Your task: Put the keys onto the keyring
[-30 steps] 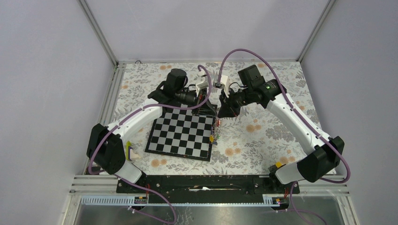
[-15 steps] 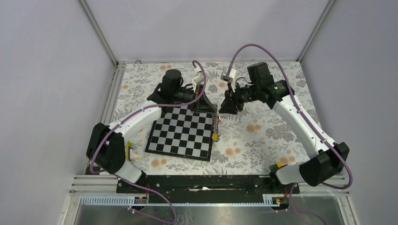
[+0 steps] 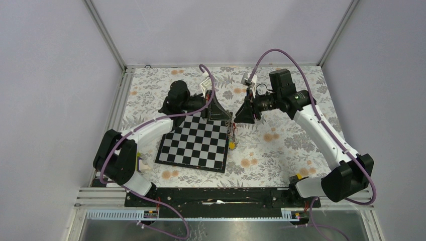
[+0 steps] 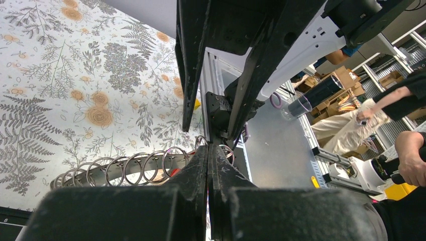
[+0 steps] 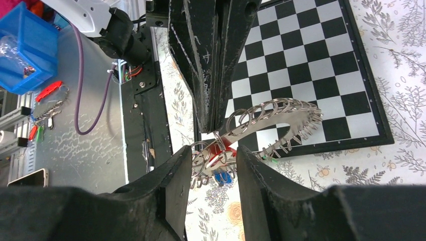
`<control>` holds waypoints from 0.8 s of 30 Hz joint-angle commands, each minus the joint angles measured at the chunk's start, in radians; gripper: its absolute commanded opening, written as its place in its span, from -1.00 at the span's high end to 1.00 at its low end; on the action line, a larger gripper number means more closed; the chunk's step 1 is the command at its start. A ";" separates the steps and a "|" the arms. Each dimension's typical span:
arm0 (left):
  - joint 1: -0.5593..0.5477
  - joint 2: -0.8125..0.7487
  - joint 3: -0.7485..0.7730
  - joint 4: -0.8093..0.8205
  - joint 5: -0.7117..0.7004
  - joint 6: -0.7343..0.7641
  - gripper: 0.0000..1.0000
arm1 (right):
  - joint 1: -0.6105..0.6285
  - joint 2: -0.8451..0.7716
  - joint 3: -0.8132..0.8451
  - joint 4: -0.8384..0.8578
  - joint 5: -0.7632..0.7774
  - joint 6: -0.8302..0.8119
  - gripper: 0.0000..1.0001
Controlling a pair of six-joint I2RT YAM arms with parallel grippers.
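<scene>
My left gripper (image 3: 224,119) is shut on the keyring (image 4: 125,168), a flat grey band strung with small wire loops, and holds it in the air over the chessboard's far right corner. In the right wrist view the keyring (image 5: 281,118) curves out from the left fingers (image 5: 206,65). Keys with a red tag (image 5: 218,150), a blue tag (image 5: 221,176) and a green tag (image 5: 271,158) hang from it. A yellow tag (image 3: 231,145) dangles below in the top view. My right gripper (image 5: 213,168) is open, its fingers on either side of the keyring's near end.
The black-and-white chessboard (image 3: 193,143) lies on the floral cloth (image 3: 281,135) between the arms. The arm bases' black rail (image 3: 216,196) runs along the near edge. Beyond the table stand a blue bin (image 5: 25,50) and another bunch of tagged keys (image 5: 47,100).
Both wrists have moved toward the back of the table, the right one also to the right. The hanging keys have shifted slightly right with the keyring.
</scene>
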 commanded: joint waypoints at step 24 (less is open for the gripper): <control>0.001 -0.003 -0.003 0.140 0.036 -0.050 1.00 | 0.016 0.032 -0.013 0.053 -0.095 -0.008 0.52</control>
